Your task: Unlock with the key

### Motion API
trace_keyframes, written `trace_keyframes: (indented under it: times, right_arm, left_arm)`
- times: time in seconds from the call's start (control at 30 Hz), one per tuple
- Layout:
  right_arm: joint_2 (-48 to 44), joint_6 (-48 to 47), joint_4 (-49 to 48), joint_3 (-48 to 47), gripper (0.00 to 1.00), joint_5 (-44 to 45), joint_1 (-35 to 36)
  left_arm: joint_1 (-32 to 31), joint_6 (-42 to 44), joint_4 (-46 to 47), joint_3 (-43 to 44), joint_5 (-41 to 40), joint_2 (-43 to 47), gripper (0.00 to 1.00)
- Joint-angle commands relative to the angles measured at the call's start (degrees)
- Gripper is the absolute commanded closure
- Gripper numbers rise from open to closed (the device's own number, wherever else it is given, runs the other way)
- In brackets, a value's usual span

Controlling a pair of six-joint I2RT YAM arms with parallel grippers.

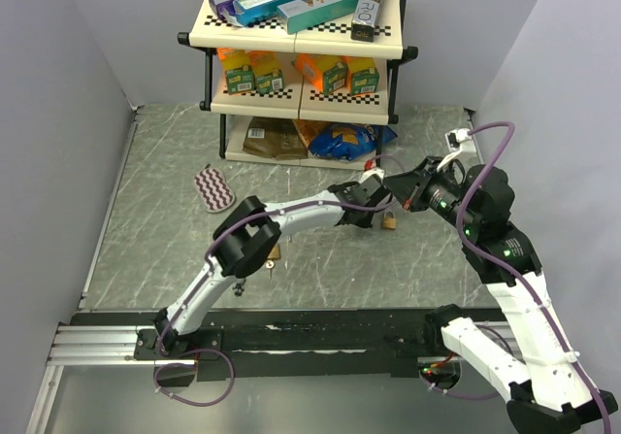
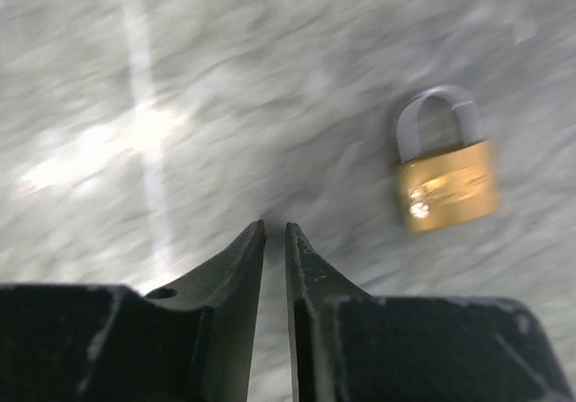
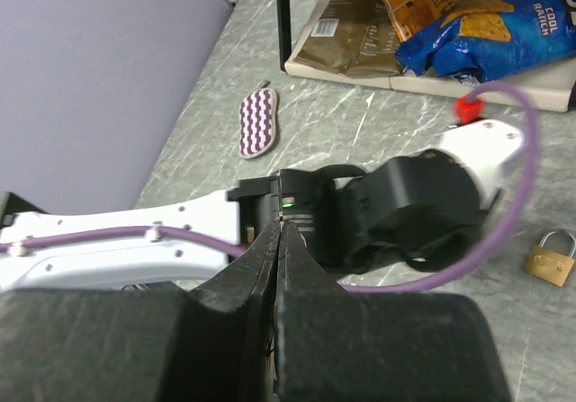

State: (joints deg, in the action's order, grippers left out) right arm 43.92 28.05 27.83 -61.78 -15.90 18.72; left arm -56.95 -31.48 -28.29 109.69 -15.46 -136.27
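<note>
Brass padlock (image 2: 445, 182) lies flat on the grey table (image 1: 165, 220), right of centre in the left wrist view with its shackle toward the top of the frame. In the top view we see it at mid-frame, just below where the two arms' tips meet. The shot is blurred, but both shackle legs look seated in the body, so we judge it locked. Left gripper (image 2: 274, 229) hangs over bare table to the left of the padlock, apart from it, fingers drawn almost together with a thin slit and nothing in it. Right gripper (image 3: 279, 231) has its fingers pressed tight together; whether they hold a key is not clear to us, and the padlock is far off at the right edge of that view. A small key lies on the table by the elbow of the left arm (image 1: 291, 216). We put progress at an early stage: no key in the lock, nothing turned, and we can't tell whether one is in hand. Inserting and turning remain.
</note>
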Motion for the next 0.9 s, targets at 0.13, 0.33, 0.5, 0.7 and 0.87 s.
trace_keyframes:
  times: [0.13,0.33,0.5,0.7,0.87]
  right_arm:
    - [0.46,0.34,-1.38,-0.80,1.00,0.34,-0.26]
    - [1.52,-0.11,-1.03,-1.68,1.00,0.70,-0.26]
    - [2.31,0.34,-1.38,-1.50,1.00,-0.53,-0.26]
    - [2.22,0.34,-1.56,-0.71,1.00,-0.18,-0.26]
    - [2.48,0.69,-2.34,-0.10,1.00,-0.88,-0.26]
  left_arm:
    - [3.16,4.51,-8.54,-17.84,-0.45,4.15,0.63]
    - [3.07,-0.76,-7.57,-4.33,8.50,4.61,0.26]
    - [2.81,-7.18,-12.92,12.00,13.00,-5.03,0.20]
    - [1.05,-12.54,-11.70,13.54,13.97,-7.26,0.14]
    - [-0.62,-13.61,-12.66,19.13,11.43,-9.71,0.11]
